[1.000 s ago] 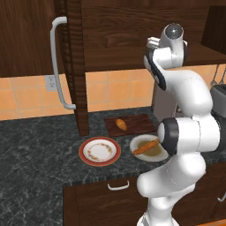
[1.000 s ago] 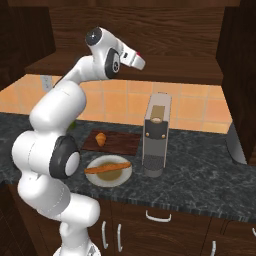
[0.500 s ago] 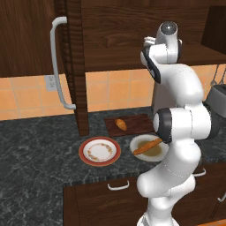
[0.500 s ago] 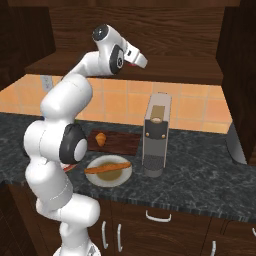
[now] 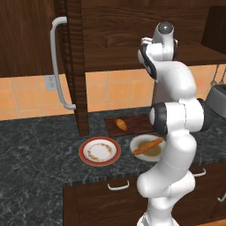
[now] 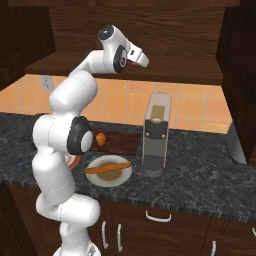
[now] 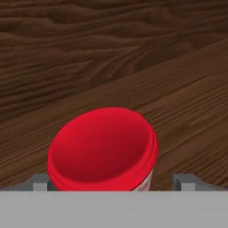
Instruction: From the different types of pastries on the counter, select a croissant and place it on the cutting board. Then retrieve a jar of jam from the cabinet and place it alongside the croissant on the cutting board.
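Swung further forward since a second ago; two-finger gripper (image 7: 114, 181) spread around upright red-lidded squat jam jar (image 7: 103, 149).

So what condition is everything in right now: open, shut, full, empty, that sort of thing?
cabinet: door open.
jar of jam: red lid on, upright on the cabinet shelf.
gripper: open, a fingertip on either side of the jar.
croissant: lying on the cutting board.
red-rimmed plate: empty.
cream plate: holds the stick pastry.
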